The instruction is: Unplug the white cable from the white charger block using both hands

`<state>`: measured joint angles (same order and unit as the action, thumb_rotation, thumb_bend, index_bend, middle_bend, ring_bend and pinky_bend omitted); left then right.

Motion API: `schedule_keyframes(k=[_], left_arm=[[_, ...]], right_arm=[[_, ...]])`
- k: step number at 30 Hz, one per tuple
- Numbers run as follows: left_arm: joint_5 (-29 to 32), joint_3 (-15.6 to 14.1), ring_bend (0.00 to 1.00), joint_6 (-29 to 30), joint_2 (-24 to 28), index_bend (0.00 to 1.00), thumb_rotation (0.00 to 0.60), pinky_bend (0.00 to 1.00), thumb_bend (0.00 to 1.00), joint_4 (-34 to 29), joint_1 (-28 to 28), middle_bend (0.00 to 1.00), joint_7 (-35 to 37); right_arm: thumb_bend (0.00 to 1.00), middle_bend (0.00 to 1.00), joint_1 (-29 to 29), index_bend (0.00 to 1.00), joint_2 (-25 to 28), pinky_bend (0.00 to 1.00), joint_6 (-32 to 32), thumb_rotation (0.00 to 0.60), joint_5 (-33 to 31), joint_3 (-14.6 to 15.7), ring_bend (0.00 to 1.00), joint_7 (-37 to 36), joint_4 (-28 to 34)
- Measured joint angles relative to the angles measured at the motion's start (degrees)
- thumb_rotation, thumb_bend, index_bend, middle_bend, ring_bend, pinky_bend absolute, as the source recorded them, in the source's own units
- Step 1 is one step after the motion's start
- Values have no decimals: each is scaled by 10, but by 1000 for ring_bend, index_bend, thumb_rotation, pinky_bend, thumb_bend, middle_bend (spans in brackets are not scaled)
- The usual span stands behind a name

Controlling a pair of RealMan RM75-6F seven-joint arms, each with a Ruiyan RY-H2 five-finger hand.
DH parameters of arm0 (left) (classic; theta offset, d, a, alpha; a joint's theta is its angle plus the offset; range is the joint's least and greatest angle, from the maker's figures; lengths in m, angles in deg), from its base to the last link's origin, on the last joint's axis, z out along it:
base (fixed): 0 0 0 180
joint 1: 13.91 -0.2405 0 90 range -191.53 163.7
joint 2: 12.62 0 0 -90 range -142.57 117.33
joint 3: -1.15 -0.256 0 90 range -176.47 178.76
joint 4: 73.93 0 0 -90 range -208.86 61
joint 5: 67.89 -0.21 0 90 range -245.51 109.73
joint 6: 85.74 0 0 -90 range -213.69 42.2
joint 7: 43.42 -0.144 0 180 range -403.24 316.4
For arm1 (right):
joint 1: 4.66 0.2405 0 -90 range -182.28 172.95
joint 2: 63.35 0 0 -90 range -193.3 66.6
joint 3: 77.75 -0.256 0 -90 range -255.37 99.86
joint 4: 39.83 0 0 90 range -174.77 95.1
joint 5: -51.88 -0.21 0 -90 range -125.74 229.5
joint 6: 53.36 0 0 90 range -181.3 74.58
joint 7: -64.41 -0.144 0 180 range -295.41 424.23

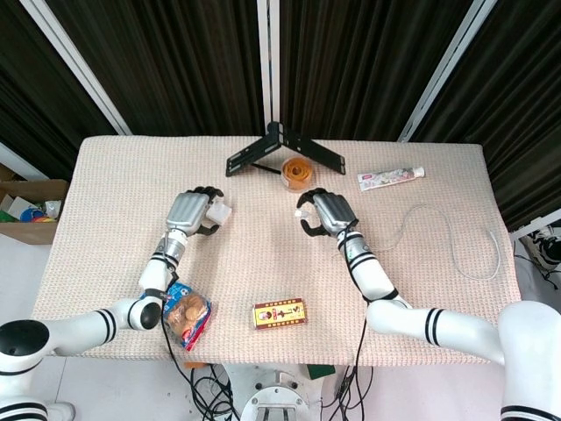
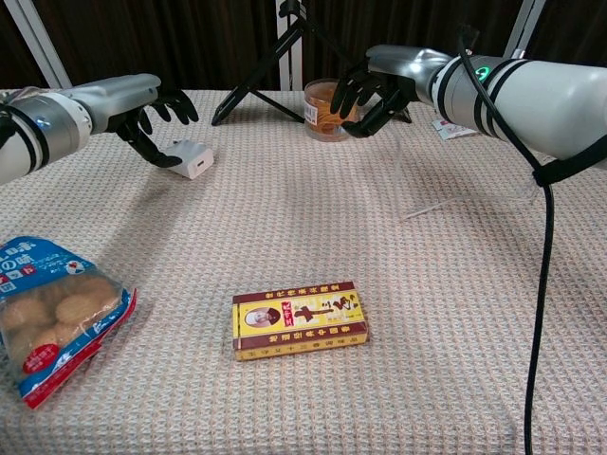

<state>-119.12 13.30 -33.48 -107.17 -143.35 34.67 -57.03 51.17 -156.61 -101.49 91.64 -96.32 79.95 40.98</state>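
Note:
The white charger block (image 2: 190,158) lies on the woven mat at the left, with no cable in it; it shows too in the head view (image 1: 218,211). My left hand (image 2: 150,116) (image 1: 188,213) hovers right beside the block with its fingers spread, the thumb close to it. My right hand (image 2: 376,87) (image 1: 322,213) is raised near the jar and releases the end of the white cable (image 2: 432,208). From that hand the cable drops to the mat and loops off to the right (image 1: 450,232).
A black folding stand (image 1: 280,149) and a jar with orange contents (image 2: 327,109) sit at the back middle. A toothpaste tube (image 1: 391,178) lies back right. A yellow-red box (image 2: 300,319) is at the front, and a snack bag (image 2: 52,318) at the front left.

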Motion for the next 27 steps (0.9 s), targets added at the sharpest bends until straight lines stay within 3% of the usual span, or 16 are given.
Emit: schedule_keyframes(k=[5, 11, 16, 21, 24, 27], left_arm=[[-18, -7, 189, 48, 55, 241, 595, 296, 230, -76, -30, 212, -18], [-47, -27, 189, 131, 138, 259, 600, 269, 228, -158, -86, 236, -47], [-81, -55, 189, 191, 212, 261, 600, 248, 229, -209, -149, 236, -50], [-122, -87, 189, 244, 269, 261, 600, 209, 229, -247, -216, 236, -22], [-148, -108, 189, 281, 294, 260, 600, 208, 225, -270, -256, 237, -7], [-171, -128, 189, 317, 310, 260, 600, 207, 223, -293, -296, 237, 2]], right_arm=[[395, 217, -21, 99, 23, 256, -14, 600, 40, 2, 92, -27, 22], [389, 236, -89, 111, 96, 256, -97, 600, 127, 28, 92, -41, 94], [359, 204, -189, 111, 188, 210, -203, 600, 210, 78, 58, -61, 157], [336, 126, -298, 41, 276, 74, -286, 600, 279, 136, 0, -125, 195], [353, 94, -355, 18, 316, 6, -326, 600, 315, 170, 0, -159, 203], [366, 87, -402, 17, 335, 0, -364, 600, 354, 198, 0, -183, 205]])
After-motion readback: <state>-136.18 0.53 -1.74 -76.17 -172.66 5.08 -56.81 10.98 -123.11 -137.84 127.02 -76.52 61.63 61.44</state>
